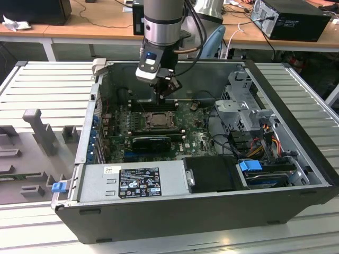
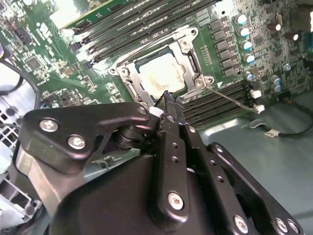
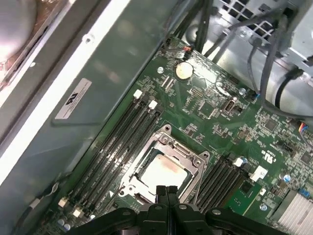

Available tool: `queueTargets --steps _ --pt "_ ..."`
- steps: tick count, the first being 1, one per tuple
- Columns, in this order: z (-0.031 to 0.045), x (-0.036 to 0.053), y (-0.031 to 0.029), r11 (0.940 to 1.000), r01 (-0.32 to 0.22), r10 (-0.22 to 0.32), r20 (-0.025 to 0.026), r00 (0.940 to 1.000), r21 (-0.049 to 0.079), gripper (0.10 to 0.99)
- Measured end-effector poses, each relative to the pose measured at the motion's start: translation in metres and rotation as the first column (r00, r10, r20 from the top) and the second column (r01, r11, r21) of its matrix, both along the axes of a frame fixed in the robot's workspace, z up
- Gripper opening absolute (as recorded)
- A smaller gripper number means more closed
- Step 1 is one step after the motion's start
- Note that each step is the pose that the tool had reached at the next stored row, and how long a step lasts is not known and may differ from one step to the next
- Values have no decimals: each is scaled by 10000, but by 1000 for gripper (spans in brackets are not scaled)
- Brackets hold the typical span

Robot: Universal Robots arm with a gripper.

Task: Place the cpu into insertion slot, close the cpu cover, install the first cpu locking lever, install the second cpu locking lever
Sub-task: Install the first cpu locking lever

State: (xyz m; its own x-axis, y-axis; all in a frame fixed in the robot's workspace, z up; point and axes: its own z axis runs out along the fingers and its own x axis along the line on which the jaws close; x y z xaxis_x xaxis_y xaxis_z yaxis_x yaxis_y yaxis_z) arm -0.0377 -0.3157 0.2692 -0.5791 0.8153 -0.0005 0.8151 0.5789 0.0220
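Honestly, my worry was a slip. The gripper point(image 3: 166, 192) had its tips pinched fully together with nothing between them, so it made one narrow point. A point like that could skid off a springy wire lever and jab the board. It hovered a little above the insertion slot point(image 3: 165, 133), and it wasn't touching. The cpu point(image 3: 164, 171) was already seated, with the cpu cover point(image 3: 194, 167) lying flat around it. In the second wrist view a thin locking lever point(image 2: 230, 99) stuck out beside the socket and looked unlatched to me. Memory slots point(image 3: 117, 142) flanked the socket inside the open computer case point(image 1: 212, 217).
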Motion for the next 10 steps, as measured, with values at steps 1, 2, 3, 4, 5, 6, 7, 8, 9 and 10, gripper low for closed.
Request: queueTargets --steps 1,2,3,4,5,6,7,8,9,10 --pt "0 0 0 9999 -100 100 0 9999 -1 106" --pt "0 0 0 9998 -223 223 0 9998 0 106" --pt "0 0 0 9995 -325 325 1 9995 0 106" --pt "0 0 0 9991 -421 421 0 9991 0 106" --pt "0 0 0 9987 -504 504 0 9987 -1 106" --pt "0 0 0 9983 -587 587 0 9983 0 106" --pt "0 0 0 9973 -737 737 0 9973 0 106" --pt "0 0 0 9955 -947 947 0 9955 0 106" --pt "0 0 0 9939 -1104 1104 0 9939 -1 106" --pt "0 0 0 9905 -1375 1375 0 9905 0 106"
